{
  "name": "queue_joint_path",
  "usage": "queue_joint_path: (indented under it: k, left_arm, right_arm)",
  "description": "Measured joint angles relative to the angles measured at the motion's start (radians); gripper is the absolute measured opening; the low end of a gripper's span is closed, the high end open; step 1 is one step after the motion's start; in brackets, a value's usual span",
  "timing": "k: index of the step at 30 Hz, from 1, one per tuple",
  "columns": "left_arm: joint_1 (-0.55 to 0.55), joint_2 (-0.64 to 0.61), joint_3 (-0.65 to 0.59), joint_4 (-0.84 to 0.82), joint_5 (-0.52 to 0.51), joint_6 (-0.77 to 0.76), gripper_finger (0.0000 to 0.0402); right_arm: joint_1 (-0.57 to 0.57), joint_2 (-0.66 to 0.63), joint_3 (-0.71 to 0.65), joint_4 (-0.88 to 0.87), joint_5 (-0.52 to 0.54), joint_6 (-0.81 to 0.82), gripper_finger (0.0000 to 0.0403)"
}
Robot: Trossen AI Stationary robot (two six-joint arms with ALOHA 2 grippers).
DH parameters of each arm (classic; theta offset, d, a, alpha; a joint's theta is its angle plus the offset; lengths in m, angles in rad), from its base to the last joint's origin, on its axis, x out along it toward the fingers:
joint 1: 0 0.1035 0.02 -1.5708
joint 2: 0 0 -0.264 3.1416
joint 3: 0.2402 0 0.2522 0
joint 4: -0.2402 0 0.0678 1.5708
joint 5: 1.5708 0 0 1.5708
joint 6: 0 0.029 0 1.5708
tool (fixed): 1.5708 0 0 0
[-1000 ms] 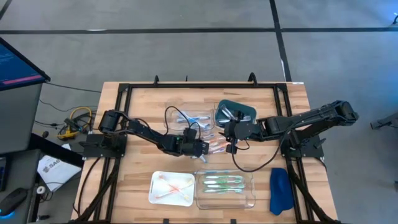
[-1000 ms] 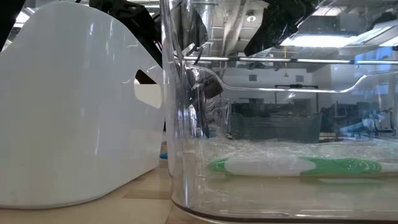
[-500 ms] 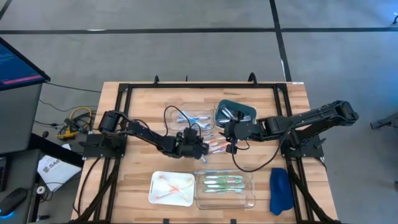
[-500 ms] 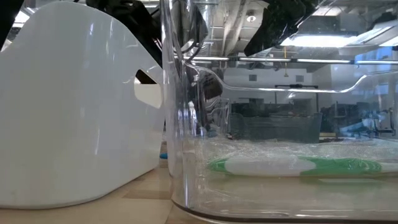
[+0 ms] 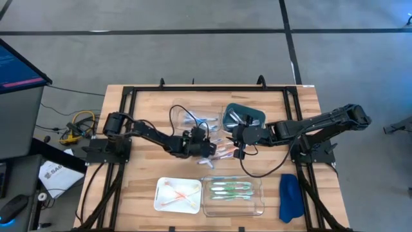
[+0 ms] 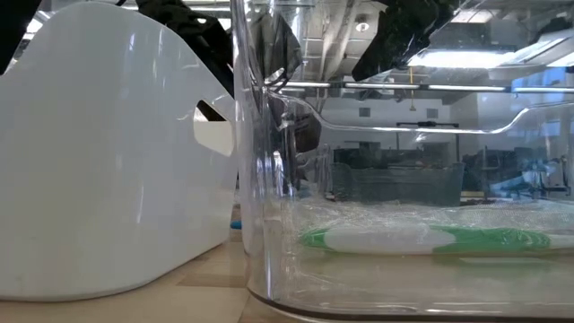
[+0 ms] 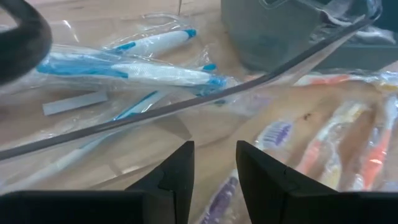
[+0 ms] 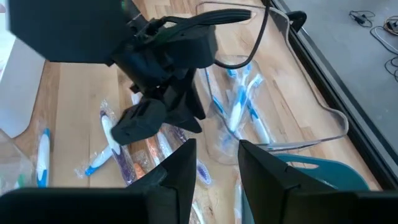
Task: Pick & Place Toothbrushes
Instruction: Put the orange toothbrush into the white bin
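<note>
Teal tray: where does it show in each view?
High view: teal tray just right of the picture's centre, above the clear tray.
Low view: not in it.
Left wrist view: its dark wall ahead, past the wrapped brushes.
Right wrist view: only its rim, beside the fingers.
Shared landmark: blue-and-white toothbrushes next to it.

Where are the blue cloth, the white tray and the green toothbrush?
blue cloth (image 5: pixel 290 196), high view, its middle.
white tray (image 5: pixel 161 202), high view, bare corner.
green toothbrush (image 6: pixel 421 239), low view, its handle.
</note>
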Motion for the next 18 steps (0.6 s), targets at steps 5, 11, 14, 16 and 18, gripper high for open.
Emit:
queue_joint_path:
  k: [5, 11, 14, 16, 18]
  left_arm:
    - [0.028, 0.000, 0.000, 0.000, 0.001, 0.027, 0.0113]
    - [0.052, 0.000, 0.000, 0.005, 0.006, 0.032, 0.0113]
    - [0.055, 0.000, 0.000, 0.011, 0.009, 0.032, 0.0113]
    - [0.049, -0.006, 0.000, 0.015, 0.015, 0.032, 0.0113]
    - [0.035, -0.023, 0.000, 0.020, 0.014, 0.032, 0.0113]
  right_arm:
    - [0.000, 0.000, 0.000, 0.000, 0.000, 0.000, 0.0113]
    - [0.000, 0.000, 0.000, 0.000, 0.000, 0.000, 0.0113]
    - [0.000, 0.000, 0.000, 0.000, 0.000, 0.000, 0.0113]
    - [0.000, 0.000, 0.000, 0.000, 0.000, 0.000, 0.0113]
    - [0.000, 0.000, 0.000, 0.000, 0.000, 0.000, 0.0113]
